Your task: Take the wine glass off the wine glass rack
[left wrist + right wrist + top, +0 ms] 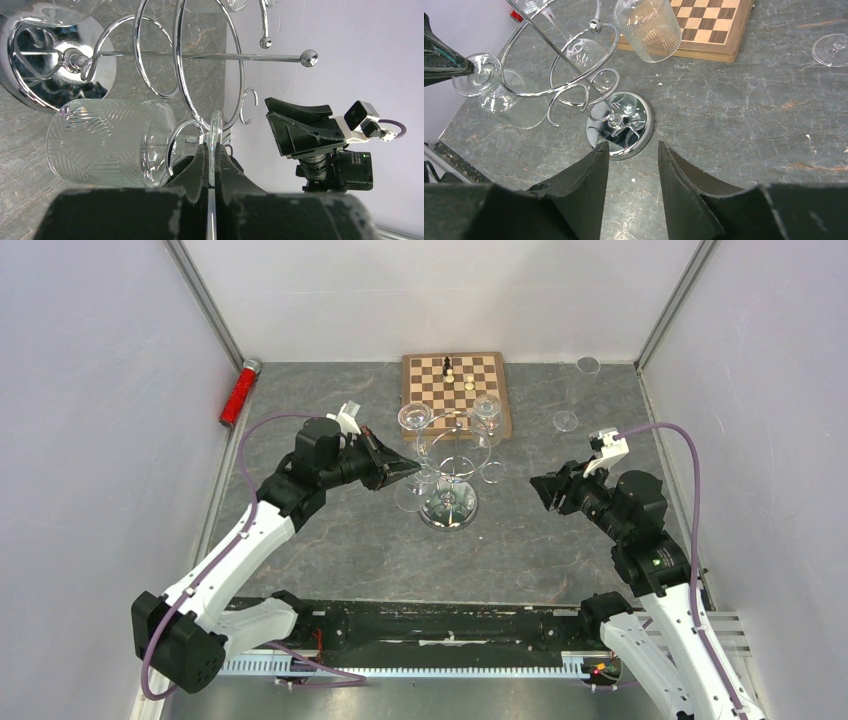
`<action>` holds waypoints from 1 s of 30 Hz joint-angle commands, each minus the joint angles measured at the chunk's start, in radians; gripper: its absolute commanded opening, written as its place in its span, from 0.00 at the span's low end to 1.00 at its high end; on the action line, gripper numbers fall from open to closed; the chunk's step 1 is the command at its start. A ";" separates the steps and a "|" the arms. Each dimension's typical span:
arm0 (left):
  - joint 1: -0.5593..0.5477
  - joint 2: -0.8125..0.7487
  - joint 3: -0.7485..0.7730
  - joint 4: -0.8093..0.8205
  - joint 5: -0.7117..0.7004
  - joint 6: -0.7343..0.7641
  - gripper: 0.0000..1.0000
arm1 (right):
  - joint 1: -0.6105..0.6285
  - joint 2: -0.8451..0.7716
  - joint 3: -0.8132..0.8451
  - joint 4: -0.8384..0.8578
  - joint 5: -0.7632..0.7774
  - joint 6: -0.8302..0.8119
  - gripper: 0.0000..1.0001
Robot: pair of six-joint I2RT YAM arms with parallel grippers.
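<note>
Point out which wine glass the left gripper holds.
The wine glass hanging near-left on the rack: the left gripper is shut on its foot. The far-left glass and far-right glass hang untouched.

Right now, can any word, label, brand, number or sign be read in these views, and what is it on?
No text can be read in any view.
The red cylinder at the table's back left: any print on it is too small to tell.
The chessboard and the wine glass rack: no lettering shows.
</note>
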 commanded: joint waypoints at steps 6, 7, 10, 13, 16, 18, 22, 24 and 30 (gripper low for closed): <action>-0.008 -0.073 0.074 0.010 0.016 0.007 0.02 | 0.006 0.002 0.010 0.034 -0.001 -0.006 0.43; -0.009 -0.079 0.073 0.008 0.014 0.008 0.02 | 0.006 0.001 0.010 0.034 -0.002 -0.006 0.43; -0.009 -0.090 0.072 0.000 0.006 0.007 0.02 | 0.006 0.002 0.010 0.034 -0.002 -0.004 0.43; -0.008 -0.099 0.069 -0.006 -0.001 0.011 0.02 | 0.006 0.000 0.010 0.035 -0.002 -0.004 0.43; -0.010 -0.103 0.055 -0.002 -0.003 0.010 0.02 | 0.006 0.002 0.010 0.035 -0.005 -0.003 0.43; -0.008 -0.109 0.042 0.007 -0.004 0.006 0.02 | 0.006 0.003 0.010 0.034 -0.006 -0.003 0.43; -0.009 -0.118 0.025 0.021 -0.005 0.003 0.02 | 0.005 0.006 0.010 0.035 -0.008 -0.001 0.43; -0.008 -0.125 0.017 0.028 -0.008 0.000 0.02 | 0.006 0.010 0.010 0.034 -0.010 -0.003 0.43; -0.005 -0.150 -0.018 0.067 -0.008 -0.018 0.02 | 0.006 0.018 0.010 0.036 -0.012 0.000 0.42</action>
